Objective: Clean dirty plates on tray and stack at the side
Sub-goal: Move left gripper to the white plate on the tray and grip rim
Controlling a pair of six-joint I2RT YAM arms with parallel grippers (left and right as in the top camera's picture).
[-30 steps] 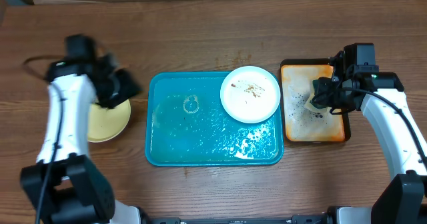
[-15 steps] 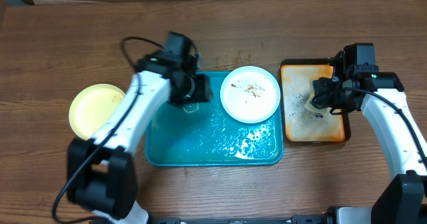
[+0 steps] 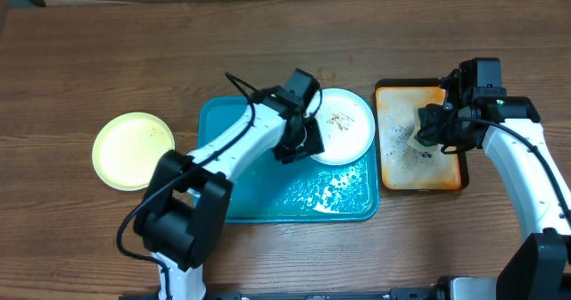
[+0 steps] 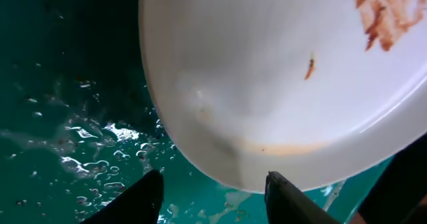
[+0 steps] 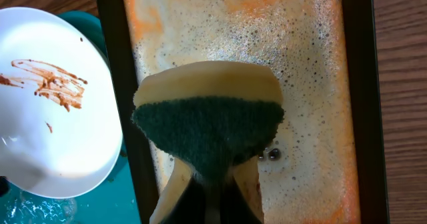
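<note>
A white plate point(image 3: 342, 124) with brown smears sits on the right end of the teal tray point(image 3: 259, 197), its rim over the tray's edge. It fills the left wrist view point(image 4: 280, 77) and shows in the right wrist view point(image 5: 47, 104). My left gripper point(image 3: 299, 144) is open, its fingers point(image 4: 213, 197) at the plate's near-left rim over wet tray. A pale yellow-green plate point(image 3: 134, 150) lies on the table at the left. My right gripper point(image 3: 428, 132) is shut on a yellow-and-green sponge point(image 5: 208, 121) above the orange tray point(image 5: 293, 64).
The orange, black-rimmed tray point(image 3: 419, 170) holds soapy foam and stands right of the teal tray. The teal tray floor point(image 4: 67, 117) is wet with droplets. Bare wooden table lies all round.
My left arm has swung from the yellow-green plate at the left across the teal tray to the white plate. The right arm has not moved.
</note>
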